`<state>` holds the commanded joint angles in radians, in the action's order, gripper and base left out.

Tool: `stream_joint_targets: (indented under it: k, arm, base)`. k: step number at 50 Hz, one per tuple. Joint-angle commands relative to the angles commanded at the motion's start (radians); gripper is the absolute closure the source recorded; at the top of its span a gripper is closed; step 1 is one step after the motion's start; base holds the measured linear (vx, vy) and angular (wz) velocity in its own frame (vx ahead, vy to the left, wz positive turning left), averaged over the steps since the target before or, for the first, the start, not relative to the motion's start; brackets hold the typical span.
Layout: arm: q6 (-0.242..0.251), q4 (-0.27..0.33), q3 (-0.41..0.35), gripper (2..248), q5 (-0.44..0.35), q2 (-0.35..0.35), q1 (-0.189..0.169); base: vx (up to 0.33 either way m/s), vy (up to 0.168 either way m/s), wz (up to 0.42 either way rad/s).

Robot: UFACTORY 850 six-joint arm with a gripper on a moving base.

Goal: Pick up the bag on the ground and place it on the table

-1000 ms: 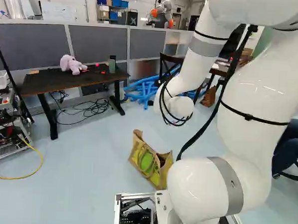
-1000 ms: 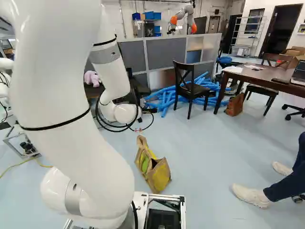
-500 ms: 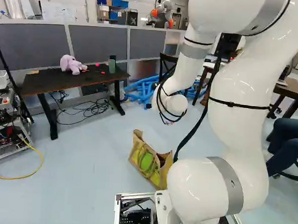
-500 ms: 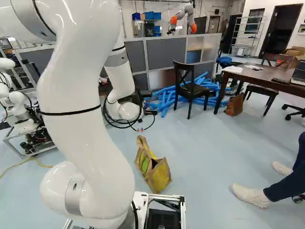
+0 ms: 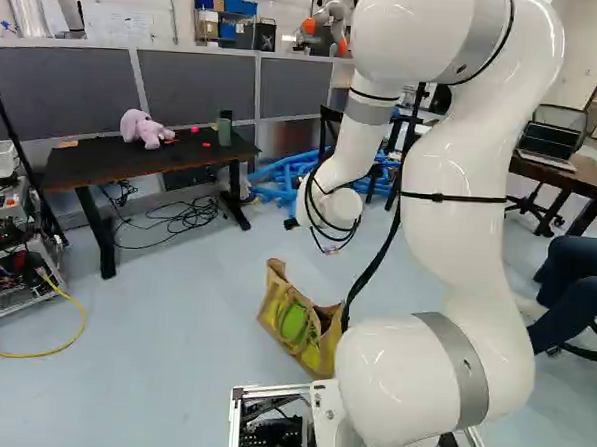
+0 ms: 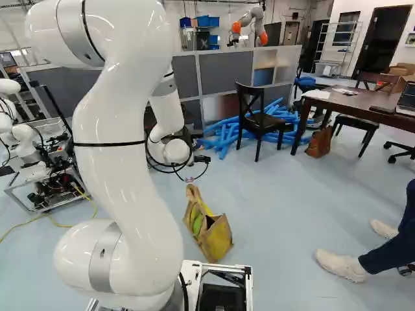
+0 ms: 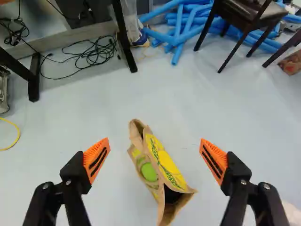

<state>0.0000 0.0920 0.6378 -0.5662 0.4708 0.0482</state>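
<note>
Behind the wrist in the right base view, a dark part of my gripper (image 6: 203,159) shows; its fingertips are hidden there. In the wrist view the gripper (image 7: 155,150) is wide open, orange pads far apart with nothing gripped. The tan bag with yellow and green panels (image 7: 167,162) stands on the floor, lower than the fingers and seen between them, its top gaping. In the left base view the bag (image 5: 298,321) is just ahead of the base. A black table (image 5: 91,163) at the left holds a pink plush toy (image 5: 143,128) and a green cup.
A brown table (image 6: 356,103) with a laptop stands at the right of the right base view, near a dark chair (image 6: 259,120) and blue tubes (image 6: 224,136). A person's shoes (image 6: 342,265) rest on the floor to the right. Another robot (image 6: 26,139) stands at the left.
My arm has swung: its upper joints shifted left in the left base view and right in the right base view, and came lower. The base and the bag have stayed put.
</note>
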Motion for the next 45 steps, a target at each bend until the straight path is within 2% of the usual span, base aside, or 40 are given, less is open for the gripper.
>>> stream_joint_targets:
  k: [33, 38, 45]
  arm:
    - [0.000, 0.001, 0.108, 3, 0.173, 0.155, 0.031]
    - [0.024, 0.001, 0.121, 3, 0.191, 0.176, 0.033]
    - [0.087, 0.001, 0.137, 3, 0.200, 0.204, 0.034]
  base:
    - [0.000, 0.000, 0.000]
    - [0.000, 0.000, 0.000]
    - [0.000, 0.000, 0.000]
